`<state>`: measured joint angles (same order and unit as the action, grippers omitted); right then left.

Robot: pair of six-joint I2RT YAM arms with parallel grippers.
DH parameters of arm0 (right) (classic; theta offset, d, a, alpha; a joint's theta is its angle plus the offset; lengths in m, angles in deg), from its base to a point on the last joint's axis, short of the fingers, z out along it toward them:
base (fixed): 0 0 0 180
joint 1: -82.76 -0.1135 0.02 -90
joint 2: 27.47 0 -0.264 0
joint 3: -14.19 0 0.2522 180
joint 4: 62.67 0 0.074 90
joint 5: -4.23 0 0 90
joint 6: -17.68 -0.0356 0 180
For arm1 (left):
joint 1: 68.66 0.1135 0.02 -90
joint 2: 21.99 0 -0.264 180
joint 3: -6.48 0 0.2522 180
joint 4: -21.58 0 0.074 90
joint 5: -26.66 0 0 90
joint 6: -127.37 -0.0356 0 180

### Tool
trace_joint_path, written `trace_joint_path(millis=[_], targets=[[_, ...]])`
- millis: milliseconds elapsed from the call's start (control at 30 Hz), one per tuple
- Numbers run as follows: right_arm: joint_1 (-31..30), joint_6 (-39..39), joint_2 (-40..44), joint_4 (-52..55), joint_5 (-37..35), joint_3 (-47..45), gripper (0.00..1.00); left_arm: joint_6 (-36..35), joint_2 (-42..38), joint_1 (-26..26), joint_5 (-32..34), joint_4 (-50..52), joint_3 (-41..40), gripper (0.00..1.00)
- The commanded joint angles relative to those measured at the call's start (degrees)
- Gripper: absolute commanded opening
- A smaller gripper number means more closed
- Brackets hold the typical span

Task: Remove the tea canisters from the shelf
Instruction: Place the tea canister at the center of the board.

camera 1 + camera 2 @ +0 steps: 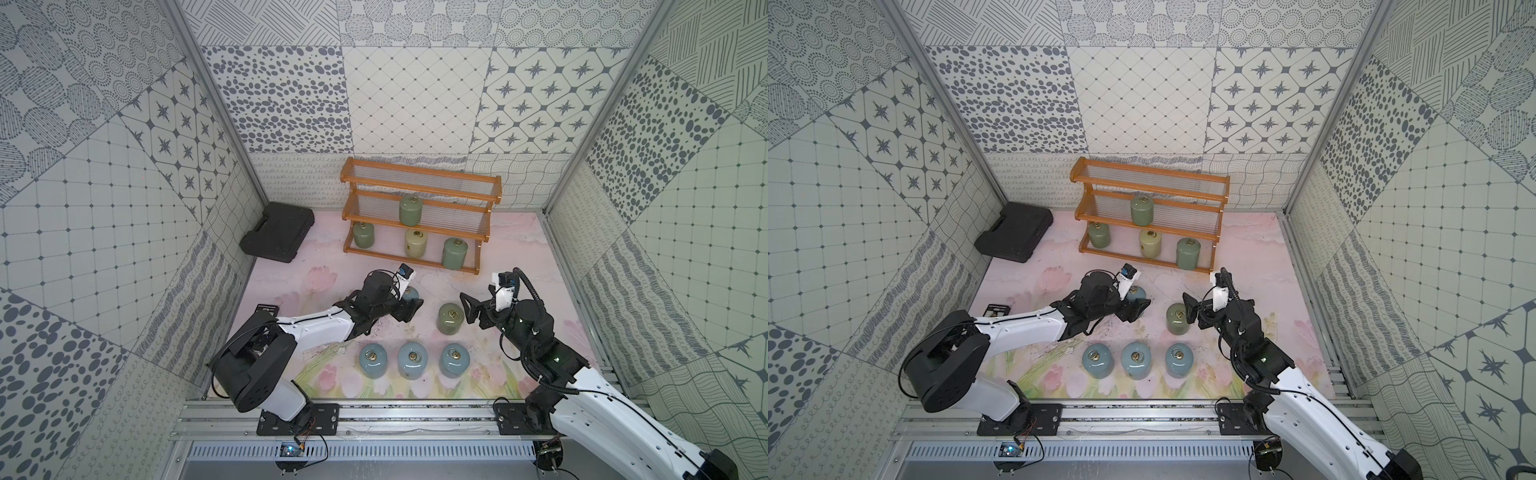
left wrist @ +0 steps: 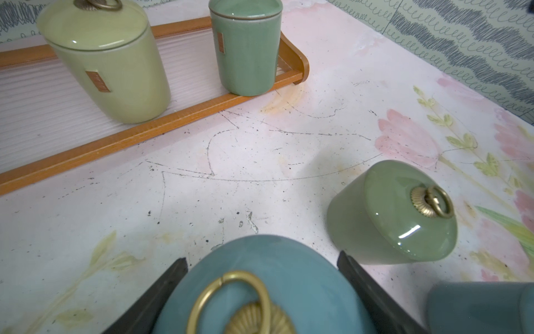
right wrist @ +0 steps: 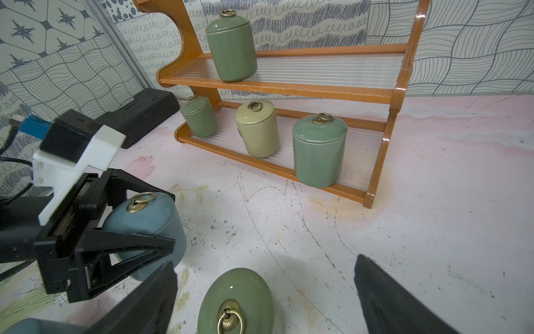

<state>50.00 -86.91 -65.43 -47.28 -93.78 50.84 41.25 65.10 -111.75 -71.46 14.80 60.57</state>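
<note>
While the left claw [image 2: 261,257] clenched the pale blue canister [image 3: 150,219], stage: set-down, by my reading. The jar hung tilted and low near the centre of the desk [image 1: 332,266], and whether its base touched could not be told.
Grip: the fingers pressed the jar's sides below the lid, probably so the loose lid and its brass ring carried no load.
Right claw [image 3: 264,261]: released, with its fingers spread wide. The loose sage canister [image 1: 451,318] sat under the gap and touched neither finger.
Loose sage canister: upright on the desk, at 3 o'clock of the held jar and near it but apart.
Blue row [image 1: 413,359]: three pale blue jars stood upright side by side at 6 o'clock. They were likely parked there to keep the lane to the rack free.
Shelf [image 3: 277,89]: at 12 o'clock against the back wall, with its top tier bare.
Middle tier: one sage jar [image 1: 410,211].
Bottom tier: a small sage jar [image 1: 363,235] at its 9 o'clock end, the cream jar [image 1: 415,244] in the middle and a large sage jar [image 1: 454,252] toward 3 o'clock.
Progress: five off and four to go.
Black case [image 1: 277,232]: at 10 o'clock, well apart from the work.
Risk: the held jar's tilt could tip it on release.
</note>
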Motion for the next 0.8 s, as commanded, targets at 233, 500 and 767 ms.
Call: trace_joint_path(millis=[233,500,767], targets=[[0.21,0.59,-1.25,-1.53,0.58,1.65,1.0,3.77,5.01,-2.35,1.63,-16.18,-1.35,0.62],[0.15,0.53,-1.57,-1.45,0.2,1.79,0.99,2.77,7.86,-2.35,-0.56,-16.95,-0.98,0.62],[0.15,0.77,-2.13,-1.53,0.07,1.91,0.99,3.9,10.44,-2.34,-1.28,-19.86,-0.87,0.62]])
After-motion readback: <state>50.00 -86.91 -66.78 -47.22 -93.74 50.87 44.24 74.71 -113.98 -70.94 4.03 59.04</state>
